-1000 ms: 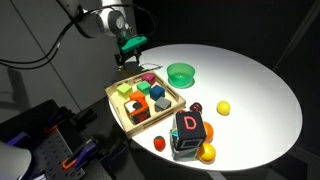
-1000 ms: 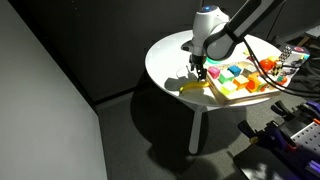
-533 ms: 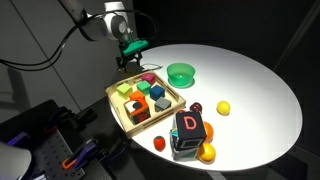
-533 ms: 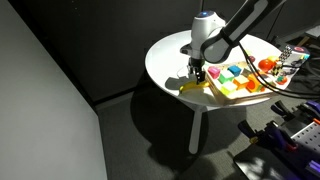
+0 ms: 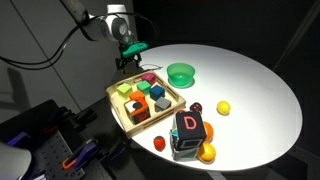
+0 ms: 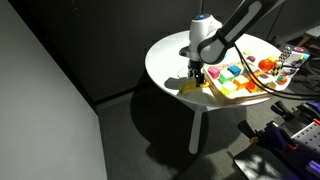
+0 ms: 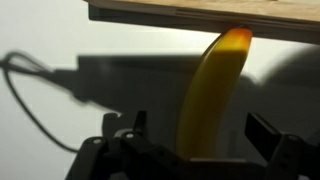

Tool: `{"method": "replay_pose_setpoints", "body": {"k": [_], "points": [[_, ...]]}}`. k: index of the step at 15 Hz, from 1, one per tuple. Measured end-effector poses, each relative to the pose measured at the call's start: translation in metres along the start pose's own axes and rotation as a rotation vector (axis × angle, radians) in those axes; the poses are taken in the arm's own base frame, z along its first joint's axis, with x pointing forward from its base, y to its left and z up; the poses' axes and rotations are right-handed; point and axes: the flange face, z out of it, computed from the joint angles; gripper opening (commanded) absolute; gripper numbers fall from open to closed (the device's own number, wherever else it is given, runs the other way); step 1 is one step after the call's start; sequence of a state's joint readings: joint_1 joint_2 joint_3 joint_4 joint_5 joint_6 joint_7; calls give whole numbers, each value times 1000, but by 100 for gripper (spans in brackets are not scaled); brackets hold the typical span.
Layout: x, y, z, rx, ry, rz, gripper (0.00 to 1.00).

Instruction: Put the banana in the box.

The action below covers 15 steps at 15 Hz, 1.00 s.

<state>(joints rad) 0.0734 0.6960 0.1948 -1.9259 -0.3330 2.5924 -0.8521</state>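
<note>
The yellow banana (image 7: 205, 95) lies on the white table against the outer edge of the light-wood box (image 7: 180, 10). It runs between my open fingers (image 7: 262, 135) in the wrist view. My gripper (image 7: 200, 135) is open and straddles it without touching it. In an exterior view the gripper (image 6: 198, 71) hangs just above the banana (image 6: 191, 87) beside the box rim (image 6: 216, 92). In an exterior view the gripper (image 5: 128, 55) is behind the box (image 5: 113, 93), which holds several coloured blocks; the banana is hidden there.
A green bowl (image 5: 181, 72) stands behind the box. A dark cube with a red D (image 5: 188, 128), a yellow ball (image 5: 223, 108), an orange ball (image 5: 207, 153) and a small red ball (image 5: 158, 143) lie near the table's front. The table edge (image 6: 165, 85) is close to the banana.
My gripper has come down a little toward the banana and stayed open. The banana and box have not moved.
</note>
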Motion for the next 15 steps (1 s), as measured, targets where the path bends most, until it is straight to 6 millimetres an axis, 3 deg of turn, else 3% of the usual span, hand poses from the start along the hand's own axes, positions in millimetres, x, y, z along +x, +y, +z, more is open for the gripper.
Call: {"method": "replay_pose_setpoints", "body": {"k": [3,4,6,12,15], "points": [[0,2,3,10,-7,2,100],[0,2,4,13,-9,2,75],[0,3,7,20,-14,3,66],[-1,7,8,42,-37,7,16],[1,11,4,48,-49,8,15]]}}
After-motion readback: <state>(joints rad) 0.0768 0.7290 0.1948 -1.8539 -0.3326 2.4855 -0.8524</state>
